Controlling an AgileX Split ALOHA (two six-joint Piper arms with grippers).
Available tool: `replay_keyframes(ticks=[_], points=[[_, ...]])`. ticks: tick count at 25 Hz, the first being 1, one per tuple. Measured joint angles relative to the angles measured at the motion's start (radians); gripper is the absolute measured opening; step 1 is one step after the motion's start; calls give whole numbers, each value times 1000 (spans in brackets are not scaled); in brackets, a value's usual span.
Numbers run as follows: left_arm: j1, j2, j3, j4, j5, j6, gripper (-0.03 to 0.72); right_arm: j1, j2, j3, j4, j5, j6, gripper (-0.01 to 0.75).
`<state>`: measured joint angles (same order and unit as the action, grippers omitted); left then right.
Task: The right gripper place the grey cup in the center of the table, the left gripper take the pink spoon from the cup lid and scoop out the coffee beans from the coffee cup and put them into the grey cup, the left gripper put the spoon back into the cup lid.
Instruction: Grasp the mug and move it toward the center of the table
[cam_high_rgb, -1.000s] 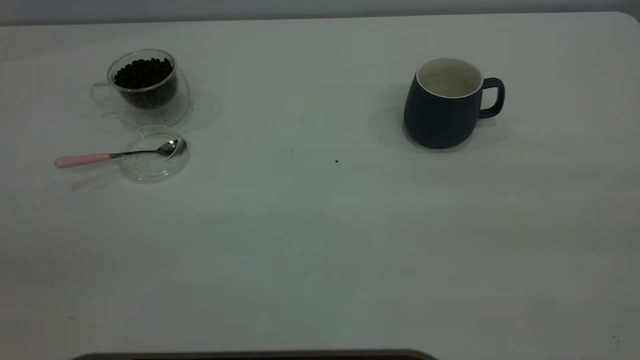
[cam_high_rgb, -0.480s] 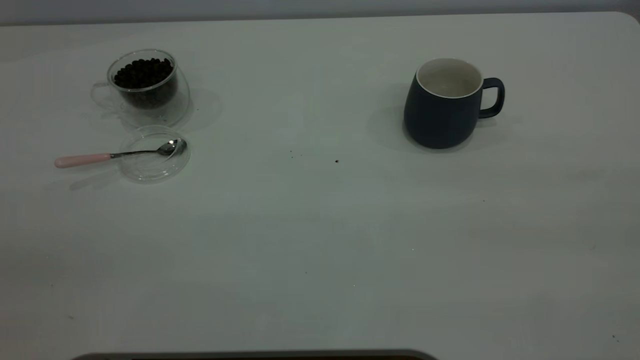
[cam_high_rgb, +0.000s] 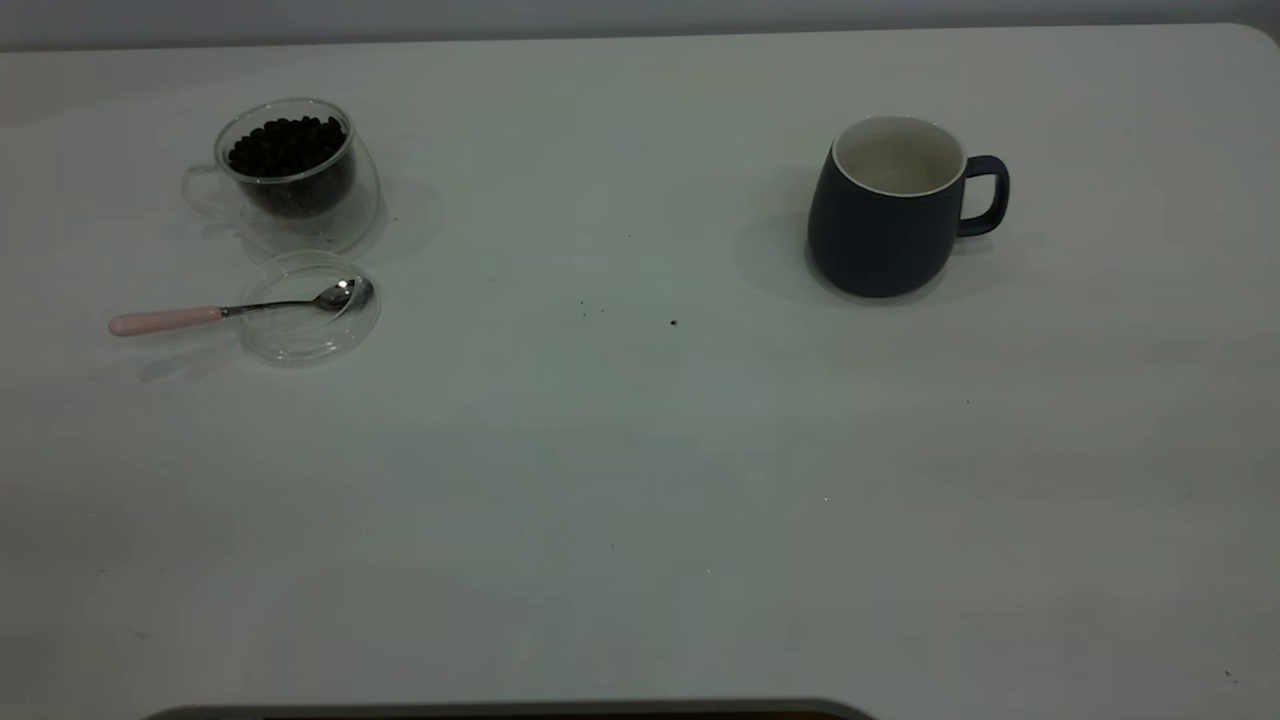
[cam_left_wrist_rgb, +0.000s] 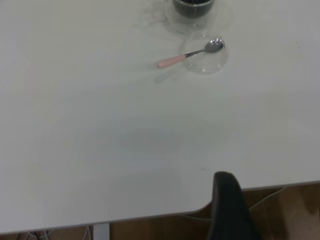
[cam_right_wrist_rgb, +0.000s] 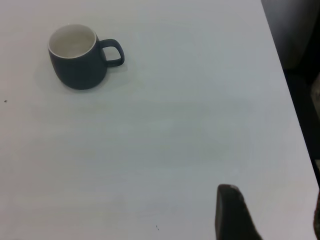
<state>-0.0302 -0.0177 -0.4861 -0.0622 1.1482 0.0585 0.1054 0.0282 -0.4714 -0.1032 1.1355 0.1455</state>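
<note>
The grey cup (cam_high_rgb: 885, 210) stands upright and empty at the table's right, handle to the right; it also shows in the right wrist view (cam_right_wrist_rgb: 77, 57). The glass coffee cup (cam_high_rgb: 290, 170) full of dark beans stands at the far left. In front of it lies the clear cup lid (cam_high_rgb: 300, 335) with the pink spoon (cam_high_rgb: 165, 320) across it, bowl in the lid, handle pointing left. The spoon also shows in the left wrist view (cam_left_wrist_rgb: 172, 61). Neither arm shows in the exterior view. My left gripper (cam_left_wrist_rgb: 272, 192) hangs open over the table's edge, far from the spoon. My right gripper (cam_right_wrist_rgb: 272, 200) is open and empty, well away from the grey cup.
A few dark crumbs (cam_high_rgb: 673, 322) lie near the table's middle. The table edge (cam_left_wrist_rgb: 150, 217) and the floor below show in the left wrist view. The table's side edge (cam_right_wrist_rgb: 287, 95) runs near my right gripper.
</note>
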Motion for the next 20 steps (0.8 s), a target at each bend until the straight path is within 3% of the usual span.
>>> replay_keyframes(ticks=[6,13,17,20], points=[[0,0,0,0,0,0,482,0,86,-25,13,-41,-23,437],[0,0,0,0,0,0,482,0,548,-100,6,-343,-85,578],[0,0,0,0,0,0,482,0,870,-203,6,-501,-170,587],[0,0,0,0,0,0,482,0,1118,-323,5,-537,-239,587]])
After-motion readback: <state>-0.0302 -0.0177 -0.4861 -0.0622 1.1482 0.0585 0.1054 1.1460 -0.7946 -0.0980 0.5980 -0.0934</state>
